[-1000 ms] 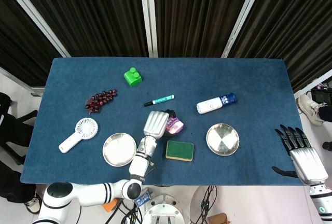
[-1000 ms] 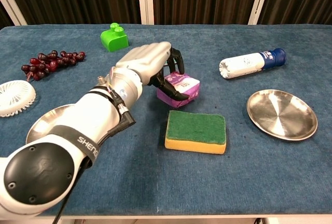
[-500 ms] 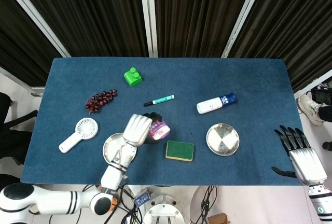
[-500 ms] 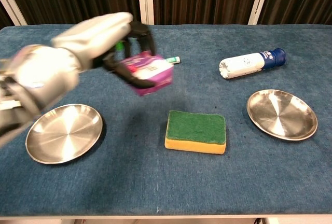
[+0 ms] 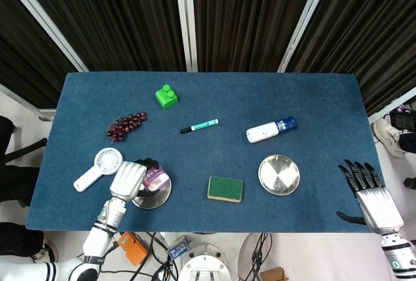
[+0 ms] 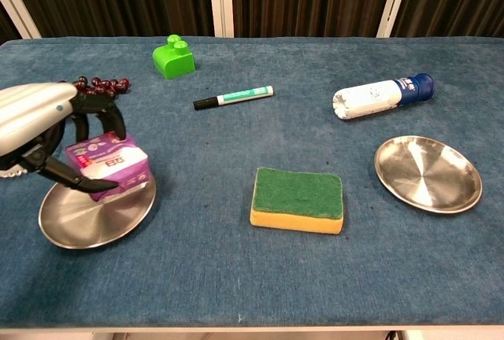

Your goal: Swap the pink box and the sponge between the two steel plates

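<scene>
The left hand [image 6: 35, 131] grips the pink box [image 6: 106, 163], fingers curled around it; the right hand [image 5: 370, 193] hangs empty, fingers spread.

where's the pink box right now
The pink box is held in the left hand just over the left steel plate, left of the green-topped sponge.

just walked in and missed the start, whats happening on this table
The robot's left hand grips the pink box just above the left steel plate. The sponge lies on the blue cloth between the plates, and the right steel plate is bare. The right hand hangs open off the table's right edge.
</scene>
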{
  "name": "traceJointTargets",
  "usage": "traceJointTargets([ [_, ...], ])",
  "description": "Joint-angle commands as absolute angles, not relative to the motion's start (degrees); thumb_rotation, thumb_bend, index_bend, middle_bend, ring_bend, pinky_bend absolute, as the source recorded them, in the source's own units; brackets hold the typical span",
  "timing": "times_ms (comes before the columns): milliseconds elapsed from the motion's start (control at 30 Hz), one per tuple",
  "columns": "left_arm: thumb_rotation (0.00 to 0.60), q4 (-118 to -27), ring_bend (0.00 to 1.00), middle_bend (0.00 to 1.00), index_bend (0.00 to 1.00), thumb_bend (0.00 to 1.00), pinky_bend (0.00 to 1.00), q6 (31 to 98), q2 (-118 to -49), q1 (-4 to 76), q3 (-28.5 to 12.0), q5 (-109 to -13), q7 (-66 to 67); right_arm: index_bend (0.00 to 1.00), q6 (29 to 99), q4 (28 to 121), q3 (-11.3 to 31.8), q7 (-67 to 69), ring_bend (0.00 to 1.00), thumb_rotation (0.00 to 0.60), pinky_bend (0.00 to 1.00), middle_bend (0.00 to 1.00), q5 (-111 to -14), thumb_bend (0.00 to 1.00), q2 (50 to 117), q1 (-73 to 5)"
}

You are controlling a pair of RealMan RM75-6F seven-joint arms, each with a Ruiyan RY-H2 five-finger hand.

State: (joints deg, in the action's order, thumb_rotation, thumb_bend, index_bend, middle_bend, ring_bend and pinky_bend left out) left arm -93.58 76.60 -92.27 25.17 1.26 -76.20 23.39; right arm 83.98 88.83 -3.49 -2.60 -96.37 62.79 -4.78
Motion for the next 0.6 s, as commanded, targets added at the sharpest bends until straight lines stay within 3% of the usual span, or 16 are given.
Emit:
traceJointTargets([
  [33,0.600,-93.1,0.55,0.51,0.49,0.29,0.60,75.8,-91.5,24.6,2.0,-77.1,21.7,0.00,83.6,88.8,-3.5,-3.0,0.00,0.522,0.00,0.00,-96.4,0.12,63.0,-4.9],
  [367,0.600,-99.6,0.22,0.23,0.21,0.02,0.44,74.1,-85.2,22.2,5.5,-78.0,23.0,0.00,80.5,89.8,-3.3,-5.8,0.00,0.522,0.00,0.00,-99.3,0.12,66.2,-8.1],
  [600,0.600,-103.4,0.17,0.18,0.16,0.00,0.40,79.1,-80.6,19.5,8.1,-85.9,22.7,0.00,72.1,96.6,-2.1,-7.7,0.00,0.521,0.00,0.00,-101.0,0.12,70.1,-14.5],
])
